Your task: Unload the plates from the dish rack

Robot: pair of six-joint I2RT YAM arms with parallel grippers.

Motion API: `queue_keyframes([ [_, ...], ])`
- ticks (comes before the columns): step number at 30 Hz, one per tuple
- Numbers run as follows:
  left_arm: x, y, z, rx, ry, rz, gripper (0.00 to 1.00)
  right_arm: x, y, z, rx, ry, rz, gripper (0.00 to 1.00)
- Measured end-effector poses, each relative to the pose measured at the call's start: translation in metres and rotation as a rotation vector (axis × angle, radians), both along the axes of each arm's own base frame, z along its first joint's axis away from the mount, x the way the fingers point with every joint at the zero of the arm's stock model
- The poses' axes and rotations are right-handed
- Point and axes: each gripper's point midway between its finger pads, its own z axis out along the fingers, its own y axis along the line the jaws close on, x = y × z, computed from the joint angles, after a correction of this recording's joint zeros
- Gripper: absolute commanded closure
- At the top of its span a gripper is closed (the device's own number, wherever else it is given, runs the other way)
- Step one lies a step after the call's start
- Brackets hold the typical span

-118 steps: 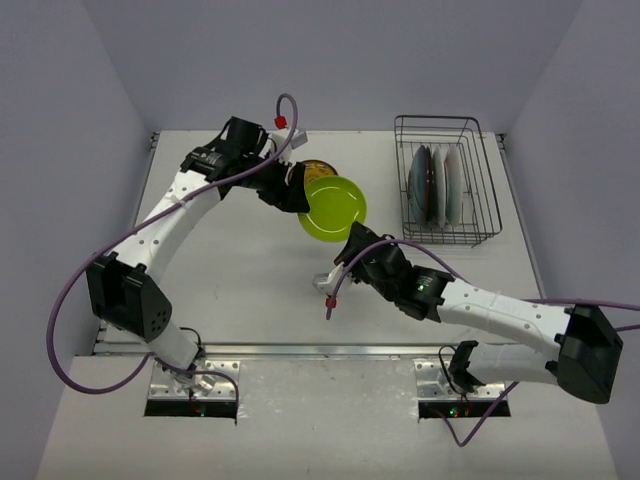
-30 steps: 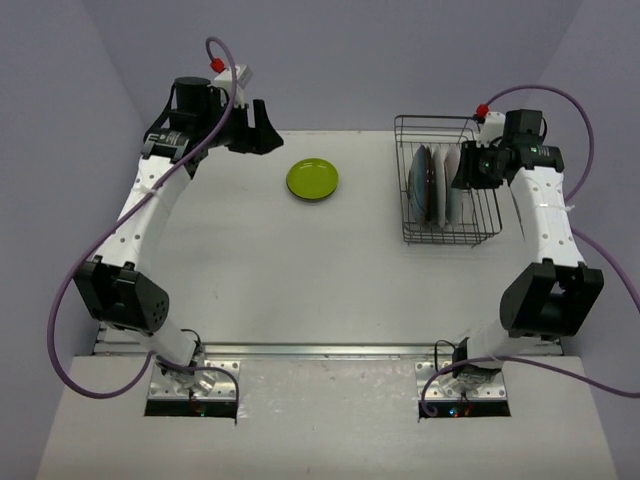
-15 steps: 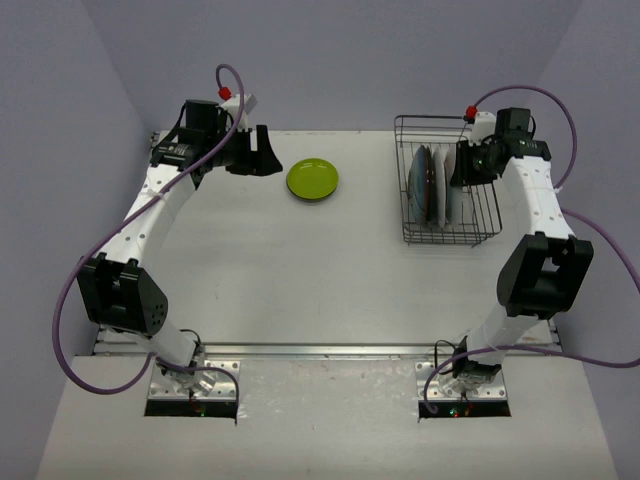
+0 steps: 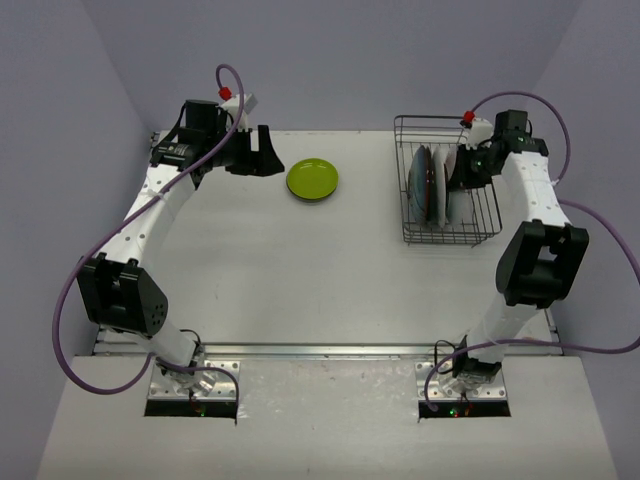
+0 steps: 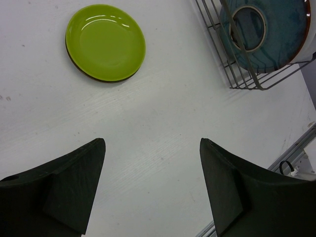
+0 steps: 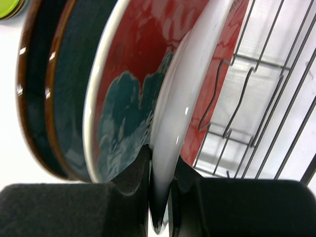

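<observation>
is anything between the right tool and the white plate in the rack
Nothing visible does. The right tool straddles the rim of the white plate, one finger on each side. The red-and-teal plate stands close against it, beside one finger.

One dish rack [image 4: 430, 118] holds four plates on edge: an outer teal plate [image 6: 34, 74], an inner teal plate [image 6: 74, 74], one red-and-teal patterned plate [image 6: 133, 98] and one white plate [image 6: 187, 89]. Two more lie stacked near the far edge of the surface [image 4: 300, 270]: one lime green plate [image 5: 105, 42] over one darker plate [image 5: 79, 74].
</observation>
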Motion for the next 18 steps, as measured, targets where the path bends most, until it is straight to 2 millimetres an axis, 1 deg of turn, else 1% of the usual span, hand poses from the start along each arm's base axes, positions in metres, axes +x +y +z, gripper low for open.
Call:
queue_keyframes([
  [3,0.000,-0.001,0.000,-0.002,0.000,-0.003,0.25,-0.007,0.001,0.011,0.021,0.025,-0.003,1.00],
  [5,0.000,-0.001,0.000,-0.002,-0.001,-0.003,0.24,-0.009,-0.002,0.026,0.039,0.028,-0.020,1.00],
  [6,0.000,-0.001,0.001,-0.002,-0.002,-0.003,0.23,-0.008,-0.002,0.036,0.054,0.021,-0.025,1.00],
  [8,0.001,-0.001,0.001,-0.003,-0.005,-0.003,0.18,-0.007,-0.003,0.060,0.093,-0.004,-0.038,1.00],
  [10,0.001,-0.001,0.001,-0.006,-0.004,-0.002,0.03,-0.001,-0.004,0.091,0.142,-0.054,-0.048,1.00],
  [11,0.001,-0.001,0.001,-0.007,-0.004,0.000,0.00,0.002,-0.006,0.109,0.160,-0.090,-0.051,1.00],
  [14,0.001,-0.001,0.001,-0.009,-0.002,0.005,0.00,0.007,-0.010,0.150,0.181,-0.193,-0.042,1.00],
  [15,0.001,-0.001,0.001,-0.009,-0.001,0.006,0.00,0.006,-0.011,0.159,0.183,-0.219,-0.038,1.00],
  [18,0.001,-0.001,0.001,-0.014,0.000,0.006,0.00,0.001,-0.010,0.177,0.178,-0.272,-0.015,1.00],
])
